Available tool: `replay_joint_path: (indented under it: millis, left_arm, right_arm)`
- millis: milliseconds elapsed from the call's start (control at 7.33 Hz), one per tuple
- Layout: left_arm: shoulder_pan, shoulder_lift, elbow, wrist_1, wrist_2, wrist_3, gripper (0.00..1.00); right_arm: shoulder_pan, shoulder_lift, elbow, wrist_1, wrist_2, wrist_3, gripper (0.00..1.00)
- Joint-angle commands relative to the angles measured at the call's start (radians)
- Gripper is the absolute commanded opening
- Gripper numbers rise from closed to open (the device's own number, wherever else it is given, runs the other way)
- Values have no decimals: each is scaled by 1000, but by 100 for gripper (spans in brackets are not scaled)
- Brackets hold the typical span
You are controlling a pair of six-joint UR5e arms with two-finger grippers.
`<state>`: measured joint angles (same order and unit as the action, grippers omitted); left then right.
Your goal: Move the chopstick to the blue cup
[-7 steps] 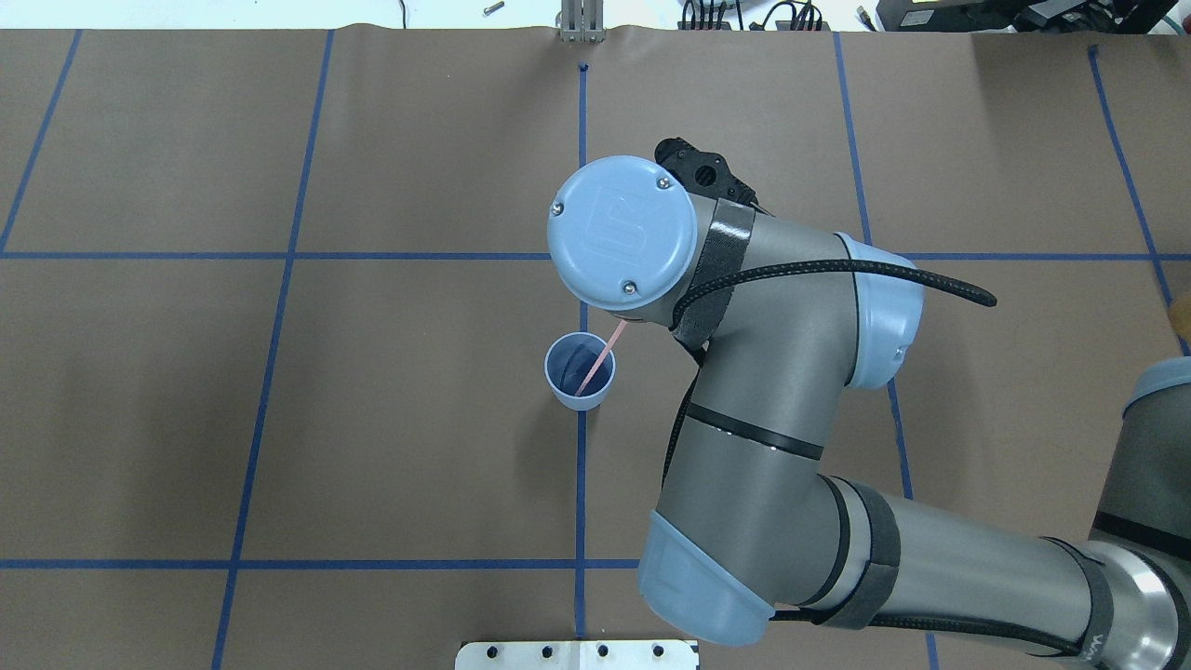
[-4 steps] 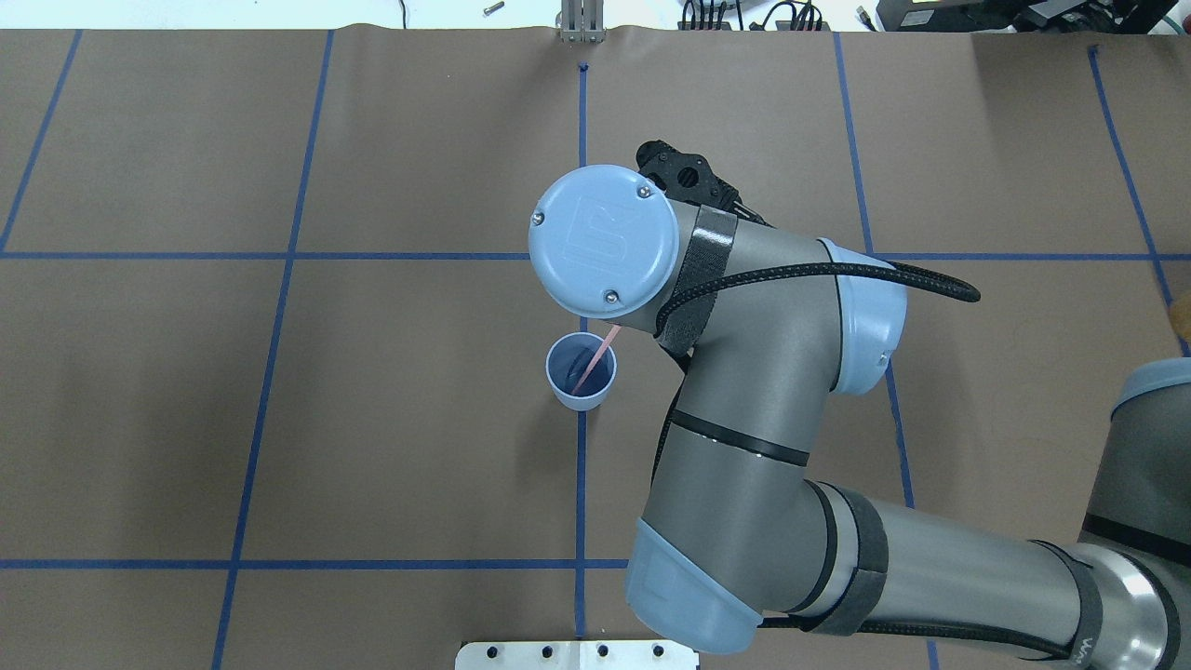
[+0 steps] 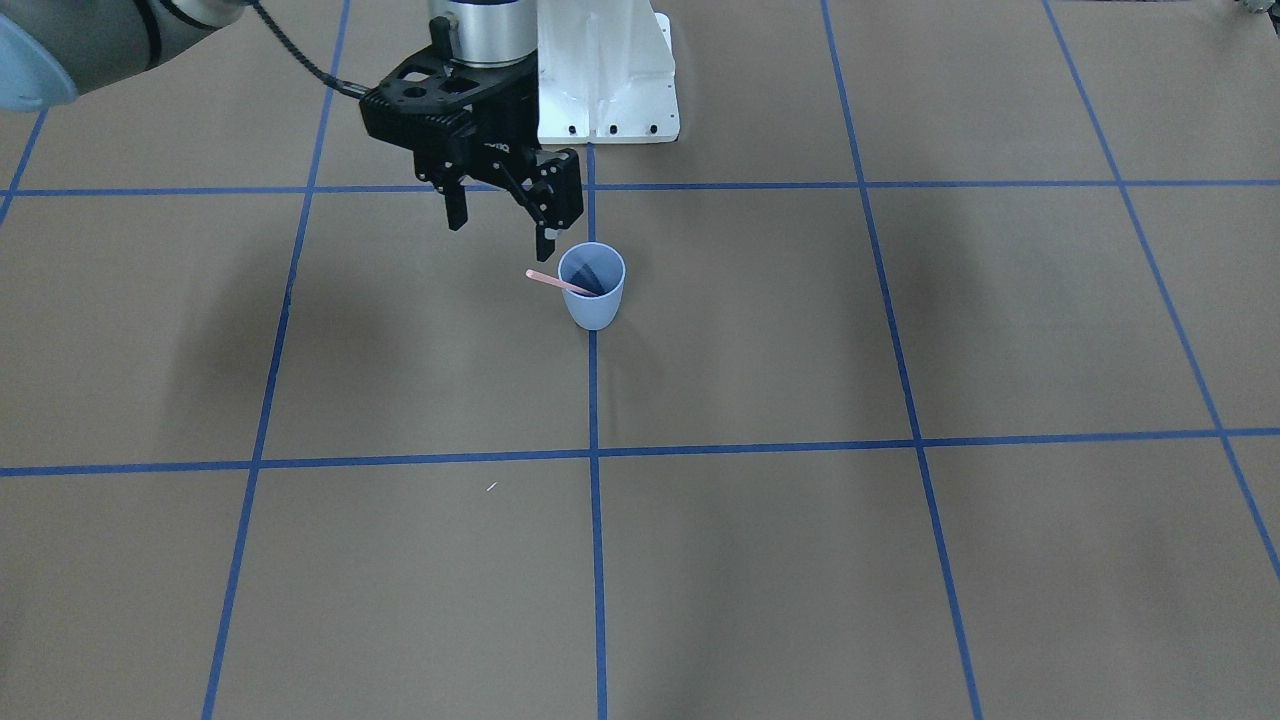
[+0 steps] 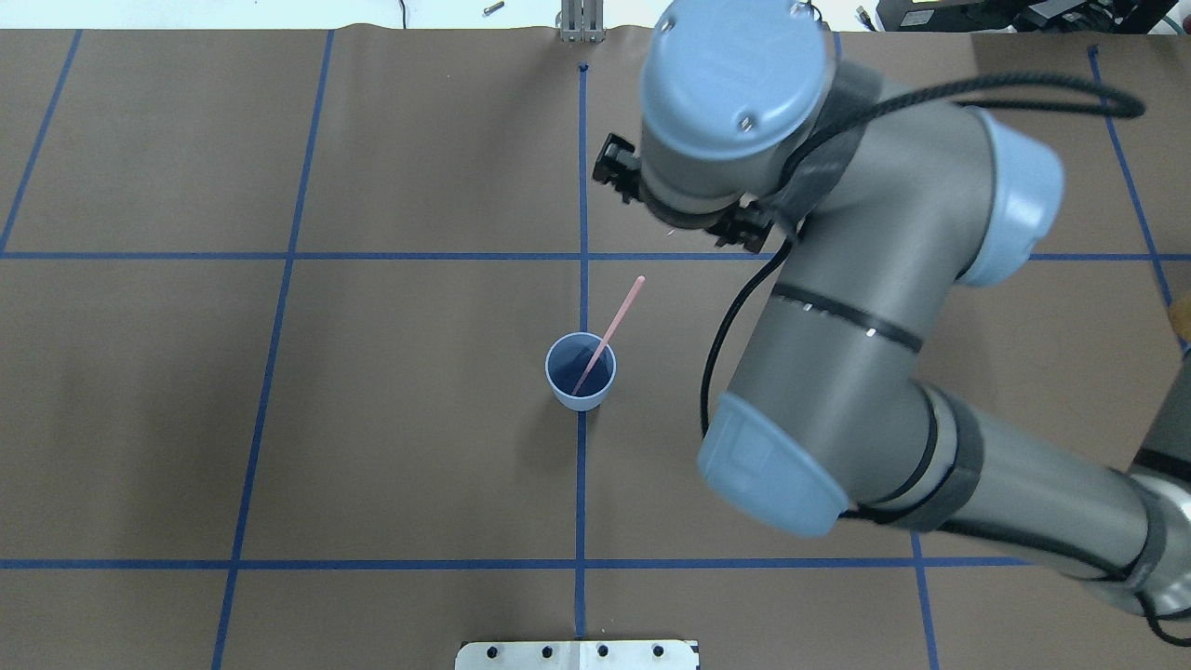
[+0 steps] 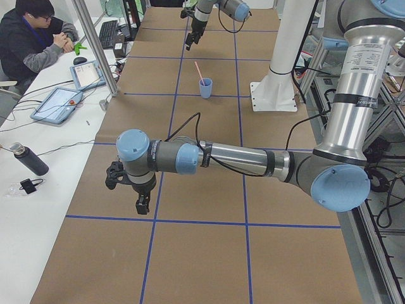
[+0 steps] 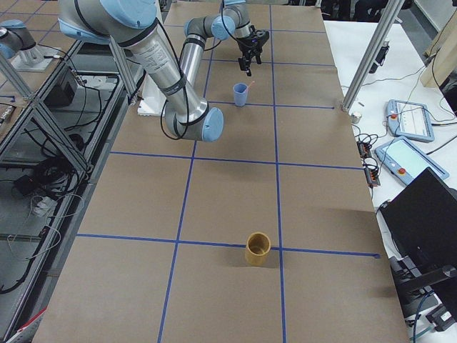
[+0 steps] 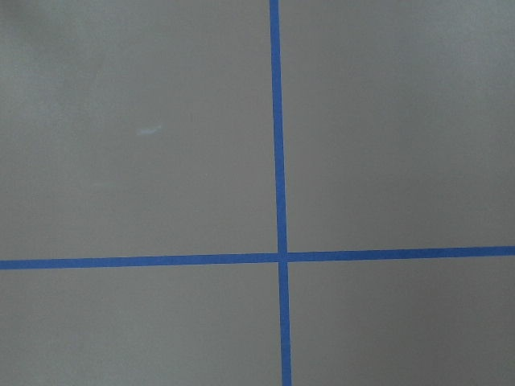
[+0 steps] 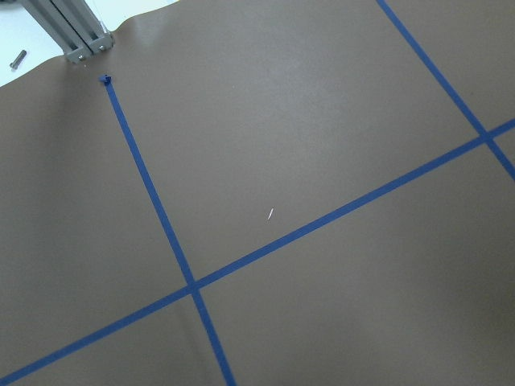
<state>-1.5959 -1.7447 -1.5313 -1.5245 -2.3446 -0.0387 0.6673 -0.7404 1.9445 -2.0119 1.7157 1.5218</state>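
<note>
The blue cup (image 3: 594, 306) stands upright on the table's centre line; it also shows in the overhead view (image 4: 579, 403). One pale pink chopstick (image 3: 550, 279) leans in it, lower end inside, upper end sticking out over the rim towards my right side (image 4: 622, 309). My right gripper (image 3: 500, 228) hangs above the table just behind the cup, open and empty, clear of the stick. In the overhead view it is mostly hidden under its wrist. My left gripper (image 5: 140, 204) hovers well above bare table far from the cup; I cannot tell whether it is open or shut.
A yellow-brown cup (image 6: 258, 249) stands on the table far out on my right side. The white base plate (image 3: 606, 80) lies behind the blue cup. Blue tape lines cross the brown table cover. An operator sits beyond the table's far side.
My right gripper has let go of the chopstick and moved up and away from the cup, towards the table's far side. The stick now leans free in the cup.
</note>
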Motion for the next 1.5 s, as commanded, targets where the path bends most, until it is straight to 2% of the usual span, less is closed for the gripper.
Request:
replay_joint_path:
  millis: [0,273,409,682,818,955,1227,1364]
  left_arm:
    - [4,8,11,23,11,-32,98]
    - [7,17,8,50,13,-21,98]
    - [5,19,7,46,13,-18,98]
    - [4,27,-21,50,1,-4,98]
    - [-1,43,-65,50,2,-6,98]
    - [-3,101,-126,38,1,-3,98]
    - [-3,146,-187,34,8,-3,98]
    - [-1,174,-181,12,10,14,98]
  right_arm:
    - [272,-107,-2,7,259,-424,100]
    - [551,-238,-65,7,475,-904,100]
    - [652,-297,-103,6,529,-1103,100]
    - [771,-464,-113,6,538,-1421,100]
    - [817,-564,-111,7,544,-1557,100]
    - [851,-662,-110,60,553,-1622,100]
    - [870,-924,-116,329,573,-1626,100]
    - [871,-1006,-125,423,573,-1620,100]
